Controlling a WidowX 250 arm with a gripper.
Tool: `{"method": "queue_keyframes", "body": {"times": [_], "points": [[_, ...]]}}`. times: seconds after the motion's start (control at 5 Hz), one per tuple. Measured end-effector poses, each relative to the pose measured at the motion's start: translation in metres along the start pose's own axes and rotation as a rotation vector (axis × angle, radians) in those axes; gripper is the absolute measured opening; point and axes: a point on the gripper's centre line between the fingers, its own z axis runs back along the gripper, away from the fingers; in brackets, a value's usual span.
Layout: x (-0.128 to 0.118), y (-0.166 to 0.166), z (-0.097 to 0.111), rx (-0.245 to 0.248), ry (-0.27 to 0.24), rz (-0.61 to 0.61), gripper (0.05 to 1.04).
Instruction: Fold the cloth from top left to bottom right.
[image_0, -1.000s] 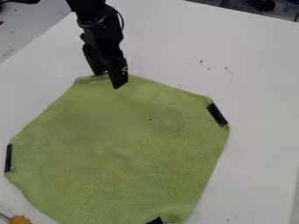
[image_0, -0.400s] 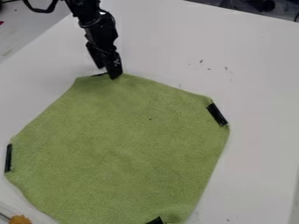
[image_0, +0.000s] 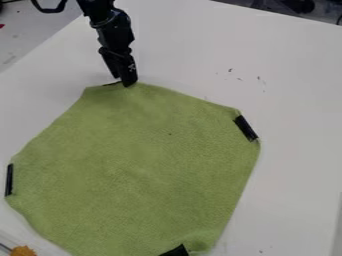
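At the upper left, my gripper (image_0: 125, 82) is low over the top edge of the green cloth (image_0: 140, 165), its fingers close together and shut on that edge. The cloth lies spread out on the white table, with cut-off or tucked corners. Black strips sit at its corners: one at the right (image_0: 245, 128), one at the left (image_0: 9, 180) and one at the bottom (image_0: 176, 251). Part of another dark strip shows beside the fingertips at the top edge.
The white table (image_0: 287, 100) stretches around the cloth, with small dark marks to the upper right. An orange object (image_0: 23, 251) sits at the bottom left corner. Dark items lie beyond the table's far edge.
My gripper has moved up and slightly left to the cloth's top edge, and its fingers have closed. The cloth has shifted slightly up and left.
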Motion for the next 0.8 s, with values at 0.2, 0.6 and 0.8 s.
{"method": "queue_keyframes", "body": {"times": [0.2,0.6,0.8], "points": [[-0.004,-0.002,0.000,-0.006,0.029,0.010,0.379],[0.004,-0.009,0.022,0.073,0.024,-0.029,0.065],[0.020,-0.017,0.048,0.157,0.001,-0.069,0.054]]}}
